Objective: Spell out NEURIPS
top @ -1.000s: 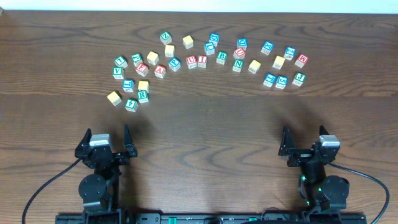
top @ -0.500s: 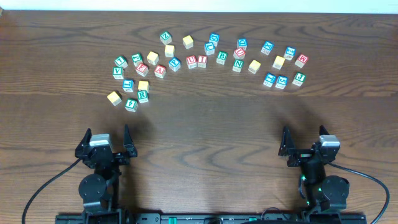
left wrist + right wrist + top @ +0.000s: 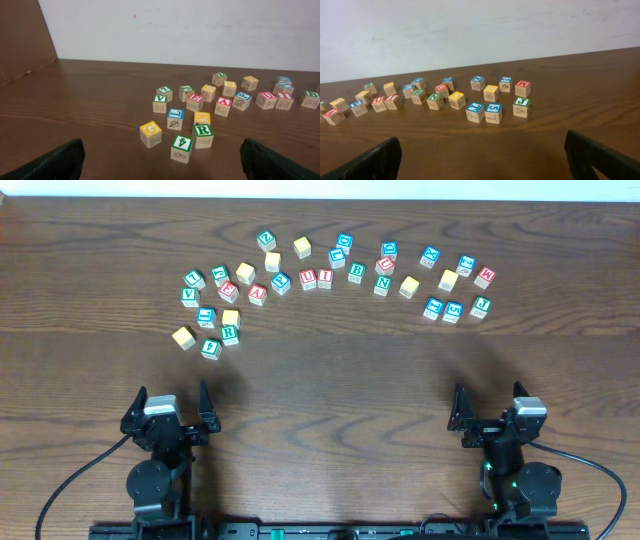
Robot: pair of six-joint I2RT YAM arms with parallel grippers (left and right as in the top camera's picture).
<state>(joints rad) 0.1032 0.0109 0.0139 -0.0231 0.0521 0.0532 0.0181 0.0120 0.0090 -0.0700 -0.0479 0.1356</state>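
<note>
Because the R cube [image 3: 230, 334] and N cube [image 3: 381, 285] were crowded by other cubes [image 3: 258, 294] far up the table [image 3: 320, 430], a wrong one could be bumped. The left gripper [image 3: 172, 398] and right gripper [image 3: 488, 402] were seen open, empty.

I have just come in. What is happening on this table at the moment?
Two robot arms wait at the near edge of the table. The left gripper and the right gripper are both open and hold nothing. The letter cubes lie scattered in a loose arc on the far side, among them the green R cube on the left and the green N cube nearer the middle. No word is lined up yet.
</note>
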